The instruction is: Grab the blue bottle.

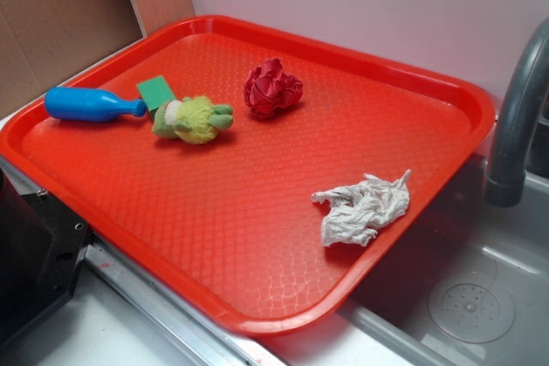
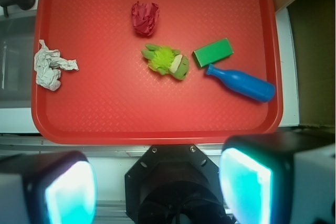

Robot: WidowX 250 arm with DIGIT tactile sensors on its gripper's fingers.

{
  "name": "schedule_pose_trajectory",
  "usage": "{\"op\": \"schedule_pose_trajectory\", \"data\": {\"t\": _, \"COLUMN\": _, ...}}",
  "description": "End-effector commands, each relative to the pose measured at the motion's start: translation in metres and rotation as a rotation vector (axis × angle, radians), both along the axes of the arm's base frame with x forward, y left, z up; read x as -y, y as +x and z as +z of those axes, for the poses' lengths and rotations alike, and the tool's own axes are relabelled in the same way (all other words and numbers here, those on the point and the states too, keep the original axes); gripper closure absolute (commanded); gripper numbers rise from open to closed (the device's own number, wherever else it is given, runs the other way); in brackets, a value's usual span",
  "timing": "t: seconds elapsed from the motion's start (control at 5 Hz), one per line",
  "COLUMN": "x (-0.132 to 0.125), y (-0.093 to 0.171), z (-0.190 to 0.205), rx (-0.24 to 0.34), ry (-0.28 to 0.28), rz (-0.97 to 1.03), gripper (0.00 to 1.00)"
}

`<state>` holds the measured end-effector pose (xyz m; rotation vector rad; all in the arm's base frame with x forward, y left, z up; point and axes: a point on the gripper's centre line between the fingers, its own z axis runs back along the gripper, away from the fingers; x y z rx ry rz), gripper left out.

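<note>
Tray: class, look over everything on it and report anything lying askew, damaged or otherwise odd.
The blue bottle lies on its side near the tray edge, neck touching the green block. The white paper and red paper are crumpled. The plush lies flat. Nothing is spilled.

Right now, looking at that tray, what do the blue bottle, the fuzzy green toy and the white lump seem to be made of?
The blue bottle looks like glossy hard plastic: smooth, with a bright highlight. The fuzzy green toy seems to be plush fabric, with tufted fibres. The white lump is probably crumpled paper or thin cloth; its sharp creases suggest paper. The tray looks like moulded plastic with an embossed pattern.
</note>
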<state>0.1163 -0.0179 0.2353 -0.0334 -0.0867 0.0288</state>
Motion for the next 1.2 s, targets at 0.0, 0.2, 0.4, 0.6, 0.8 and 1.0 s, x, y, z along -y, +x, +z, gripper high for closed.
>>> {"op": "schedule_pose_trajectory", "data": {"t": 0.0, "x": 0.0, "y": 0.0, "z": 0.0, "rx": 0.0, "ry": 0.0, "rz": 0.0, "gripper": 0.0}}
{"op": "schedule_pose_trajectory", "data": {"t": 0.2, "x": -0.015, "y": 0.001, "z": -0.007, "rx": 0.008, "ry": 0.012, "rz": -0.104, "gripper": 0.0}}
{"op": "schedule_pose_trajectory", "data": {"t": 0.4, "x": -0.03, "y": 0.003, "z": -0.02, "rx": 0.015, "ry": 0.049, "rz": -0.223, "gripper": 0.0}}
{"op": "schedule_pose_trajectory", "data": {"t": 0.6, "x": -0.056, "y": 0.004, "z": -0.039, "rx": 0.023, "ry": 0.095, "rz": -0.388, "gripper": 0.0}}
{"op": "schedule_pose_trajectory", "data": {"t": 0.8, "x": -0.078, "y": 0.011, "z": -0.059, "rx": 0.037, "ry": 0.158, "rz": -0.517, "gripper": 0.0}}
{"op": "schedule_pose_trajectory", "data": {"t": 1.0, "x": -0.1, "y": 0.021, "z": -0.087, "rx": 0.019, "ry": 0.195, "rz": -0.599, "gripper": 0.0}}
